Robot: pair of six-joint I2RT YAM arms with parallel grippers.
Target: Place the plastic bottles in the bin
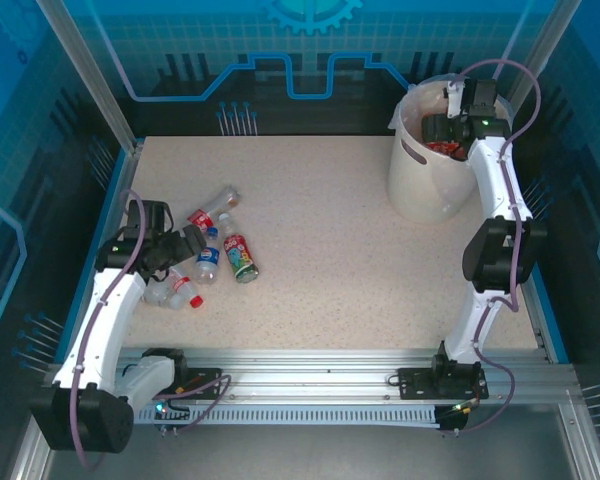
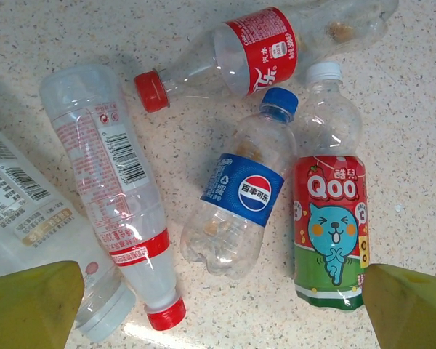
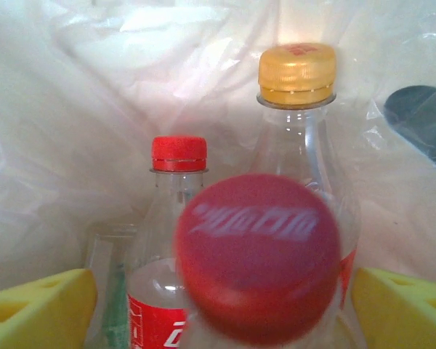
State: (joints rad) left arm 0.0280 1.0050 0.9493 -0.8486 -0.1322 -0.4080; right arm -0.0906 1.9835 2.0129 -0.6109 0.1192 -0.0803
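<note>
On surface (image 2: 421, 109) under left gripper (image 2: 218, 291): 5 clear bottles (image 2: 240, 196), red/blue/white caps, jaws spread. At bin (image 1: 420, 190), right gripper (image 3: 221, 283) jaws spread too.

Speckled beige tabletop (image 1: 330, 250), matte, evenly lit. Translucent blue panels (image 1: 40, 120) close it in on the left, back and right. The back one carries a gear motif (image 1: 310, 12) over circuit-like lines. Aluminium posts (image 1: 85, 70) slant up at the corners. A ribbed aluminium rail (image 1: 330, 365) runs along the near edge.

Speckled table (image 1: 360, 270), perhaps acrylic walls (image 1: 180, 40)
</note>
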